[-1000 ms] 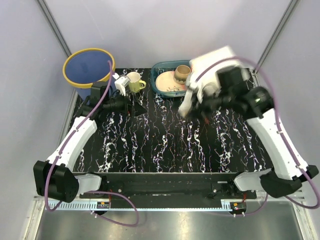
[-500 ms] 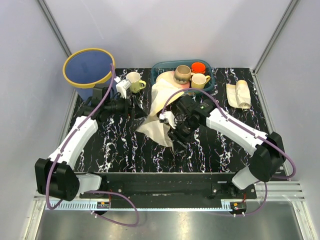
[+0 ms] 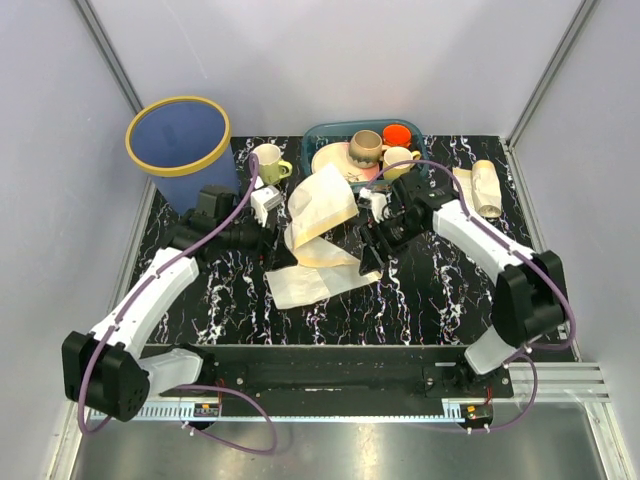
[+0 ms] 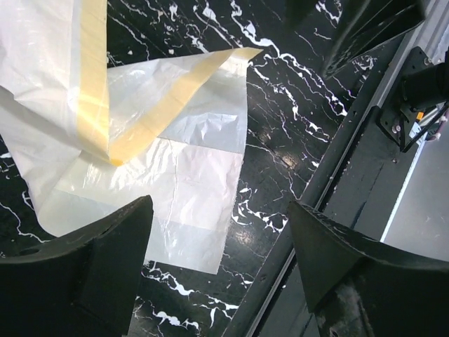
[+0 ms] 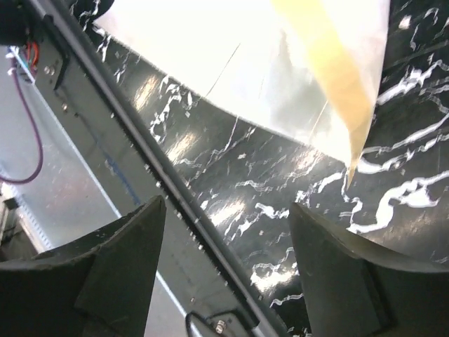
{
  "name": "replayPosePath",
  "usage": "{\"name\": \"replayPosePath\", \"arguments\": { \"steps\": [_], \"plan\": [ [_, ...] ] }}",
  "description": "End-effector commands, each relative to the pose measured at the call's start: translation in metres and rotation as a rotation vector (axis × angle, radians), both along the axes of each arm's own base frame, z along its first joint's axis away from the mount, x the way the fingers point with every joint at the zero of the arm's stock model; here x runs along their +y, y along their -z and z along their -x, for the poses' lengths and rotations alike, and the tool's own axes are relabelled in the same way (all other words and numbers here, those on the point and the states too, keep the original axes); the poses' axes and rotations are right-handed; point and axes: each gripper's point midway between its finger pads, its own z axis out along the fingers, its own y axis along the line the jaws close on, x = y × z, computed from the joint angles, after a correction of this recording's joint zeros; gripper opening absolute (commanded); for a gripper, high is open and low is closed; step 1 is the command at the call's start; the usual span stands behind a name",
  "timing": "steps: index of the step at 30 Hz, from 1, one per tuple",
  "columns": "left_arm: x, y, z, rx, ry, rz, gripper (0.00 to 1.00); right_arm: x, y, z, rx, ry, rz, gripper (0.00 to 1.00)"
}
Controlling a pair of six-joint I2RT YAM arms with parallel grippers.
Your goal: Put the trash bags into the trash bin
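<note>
- I find the large sack [image 3: 318, 235] lying spread and creased on the bench [image 3: 450, 290], between the two arms and outside the trash bin [image 3: 195, 180].
- The small pale bundle [image 3: 483, 188] lies at the bench's far right, well apart from the bin.
- The trash bin stands upright at the far left corner.
- Left tool [image 4: 219, 205]: jaws wide apart over the sack's edge, gripping nothing.
- Right tool [image 5: 226, 203]: jaws wide apart over bare bench, just beside the sack's yellow-banded corner, gripping nothing.
</note>
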Motion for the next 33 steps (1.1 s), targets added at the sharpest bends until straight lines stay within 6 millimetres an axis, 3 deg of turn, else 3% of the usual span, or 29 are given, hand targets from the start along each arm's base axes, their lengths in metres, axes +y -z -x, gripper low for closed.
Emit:
{"name": "replayPosePath", "arguments": {
  "steps": [1, 6, 9, 10, 13, 19, 24, 27, 28, 31, 33],
  "plan": [
    [0.000, 0.004, -0.013, -0.029, 0.000, -0.013, 0.81, 0.022, 0.013, -0.040, -0.163, -0.030, 0.020, 0.82],
    [0.010, 0.010, -0.033, 0.094, -0.160, 0.044, 0.81, 0.041, 0.035, -0.077, -0.333, -0.083, 0.130, 0.83],
    [0.019, 0.015, -0.039, 0.148, -0.247, 0.060, 0.81, 0.059, 0.035, -0.080, -0.414, -0.118, 0.170, 0.84],
    [0.021, 0.014, -0.043, 0.145, -0.271, 0.068, 0.81, 0.074, 0.034, -0.074, -0.452, -0.151, 0.172, 0.84],
    [0.021, 0.013, -0.045, 0.156, -0.292, 0.089, 0.81, 0.084, 0.048, -0.071, -0.522, -0.185, 0.234, 0.89],
    [0.023, 0.020, -0.044, 0.205, -0.308, 0.099, 0.80, 0.077, 0.086, -0.089, -0.566, -0.220, 0.377, 0.85],
    [0.019, 0.029, -0.031, 0.292, -0.332, 0.160, 0.80, 0.064, 0.108, -0.071, -0.499, -0.248, 0.401, 0.82],
    [0.017, 0.042, -0.024, 0.367, -0.372, 0.172, 0.78, 0.052, 0.114, -0.070, -0.450, -0.209, 0.400, 0.72],
    [0.016, 0.052, -0.019, 0.399, -0.381, 0.163, 0.78, 0.048, 0.116, -0.068, -0.419, -0.199, 0.406, 0.55],
    [0.013, 0.061, -0.015, 0.411, -0.400, 0.150, 0.77, 0.046, 0.112, -0.063, -0.344, -0.186, 0.378, 0.21],
    [0.011, 0.063, -0.015, 0.401, -0.408, 0.137, 0.77, 0.050, 0.096, -0.062, -0.326, -0.178, 0.331, 0.12]
  ]
}}
